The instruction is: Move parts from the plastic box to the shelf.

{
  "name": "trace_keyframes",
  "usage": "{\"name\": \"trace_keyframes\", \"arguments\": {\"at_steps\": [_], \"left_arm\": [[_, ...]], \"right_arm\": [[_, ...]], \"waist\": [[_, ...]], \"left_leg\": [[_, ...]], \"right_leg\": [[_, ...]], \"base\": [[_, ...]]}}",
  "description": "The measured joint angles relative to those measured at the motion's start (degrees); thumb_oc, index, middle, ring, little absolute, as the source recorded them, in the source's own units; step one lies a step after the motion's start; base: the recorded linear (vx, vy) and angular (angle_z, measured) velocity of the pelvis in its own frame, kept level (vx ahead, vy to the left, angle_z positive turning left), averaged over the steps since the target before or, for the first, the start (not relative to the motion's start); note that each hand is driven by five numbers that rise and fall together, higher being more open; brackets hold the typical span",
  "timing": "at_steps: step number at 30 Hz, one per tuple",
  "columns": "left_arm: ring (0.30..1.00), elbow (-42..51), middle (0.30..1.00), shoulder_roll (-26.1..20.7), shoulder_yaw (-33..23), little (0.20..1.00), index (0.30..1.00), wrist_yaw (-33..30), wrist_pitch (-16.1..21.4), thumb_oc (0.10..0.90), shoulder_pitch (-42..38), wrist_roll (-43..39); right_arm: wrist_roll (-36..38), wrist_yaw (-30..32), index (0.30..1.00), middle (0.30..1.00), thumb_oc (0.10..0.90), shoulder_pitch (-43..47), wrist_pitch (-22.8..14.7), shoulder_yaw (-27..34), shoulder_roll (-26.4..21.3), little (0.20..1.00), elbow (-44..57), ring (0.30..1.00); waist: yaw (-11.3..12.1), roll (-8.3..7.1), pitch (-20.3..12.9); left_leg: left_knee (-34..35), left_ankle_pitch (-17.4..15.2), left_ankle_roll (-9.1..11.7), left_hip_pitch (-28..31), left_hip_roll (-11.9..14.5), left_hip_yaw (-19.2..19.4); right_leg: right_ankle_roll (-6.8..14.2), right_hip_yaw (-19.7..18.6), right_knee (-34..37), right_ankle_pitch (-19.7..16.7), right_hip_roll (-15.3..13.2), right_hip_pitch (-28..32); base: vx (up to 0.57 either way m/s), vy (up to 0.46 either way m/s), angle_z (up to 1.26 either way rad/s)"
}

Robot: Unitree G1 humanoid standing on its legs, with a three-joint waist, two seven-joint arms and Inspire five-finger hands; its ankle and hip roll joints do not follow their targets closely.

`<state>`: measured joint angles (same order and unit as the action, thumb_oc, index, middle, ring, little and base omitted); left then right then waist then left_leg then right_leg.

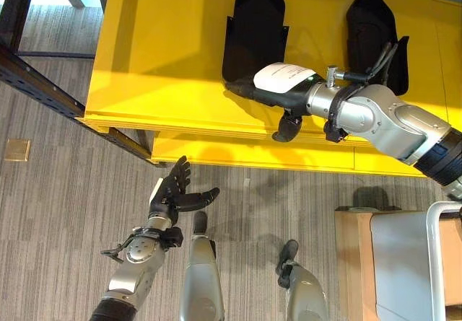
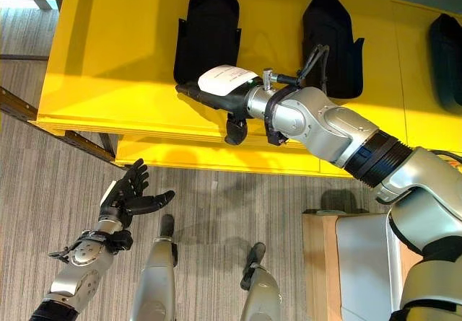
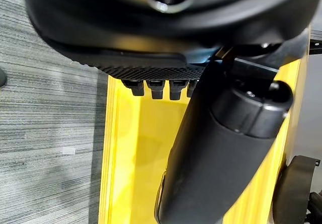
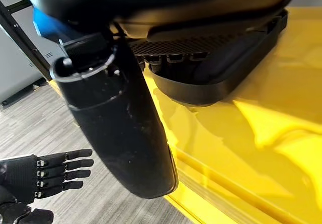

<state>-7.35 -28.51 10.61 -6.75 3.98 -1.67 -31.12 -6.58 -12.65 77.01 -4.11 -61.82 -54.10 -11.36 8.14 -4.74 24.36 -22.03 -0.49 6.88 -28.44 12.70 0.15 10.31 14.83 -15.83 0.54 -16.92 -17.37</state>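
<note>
My right hand (image 4: 151, 27) looms closest, its dark bulk pressed low over a black moulded part (image 1: 253, 29) lying flat on the yellow shelf (image 1: 166, 61). In my right wrist view the fingers (image 4: 171, 58) reach straight out along that part's top, not curled round it, while my thumb (image 1: 289, 128) hangs down past the shelf's front lip at about 6 o'clock from the palm. A white label patch (image 1: 283, 76) sits on the back of this hand. The part rests on the shelf, its near end under my fingers, its far end pointing toward 12 o'clock.

A second black part (image 1: 372, 32) of the same shape lies on the shelf at 3 o'clock from the first, apart from it, and a third one (image 2: 447, 50) shows farther along at the right eye view's edge.

My left hand (image 1: 173, 190) hovers low at 7 o'clock from the shelf, over the grey carpet floor (image 1: 58, 227), fingers spread and straight, palm holding nothing. A dark metal rack frame (image 1: 43, 83) runs by the shelf's left end. At 4 o'clock stands a wooden box edge (image 1: 350, 263) with a grey container (image 1: 401, 263) in it.
</note>
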Motion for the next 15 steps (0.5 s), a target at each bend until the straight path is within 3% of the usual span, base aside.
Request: {"name": "trace_keyframes", "arguments": {"at_steps": [15], "left_arm": [[1.0, 0.0, 1.0, 0.03, -0.01, 1.0, 1.0, 0.0, -0.18, 0.9, 0.06, 0.03]], "right_arm": [[-0.01, -0.14, 1.0, 1.0, 0.9, -0.05, -0.92, 0.0, -2.79, 1.0, 0.51, 1.0]], "waist": [[-0.19, 0.01, 0.0]], "left_leg": [[0.26, 0.0, 0.0, 0.56, 0.01, 0.49]], "right_leg": [[-0.01, -0.21, -0.01, 0.0, -0.09, 0.05]], "base": [[0.0, 0.0, 0.0]]}}
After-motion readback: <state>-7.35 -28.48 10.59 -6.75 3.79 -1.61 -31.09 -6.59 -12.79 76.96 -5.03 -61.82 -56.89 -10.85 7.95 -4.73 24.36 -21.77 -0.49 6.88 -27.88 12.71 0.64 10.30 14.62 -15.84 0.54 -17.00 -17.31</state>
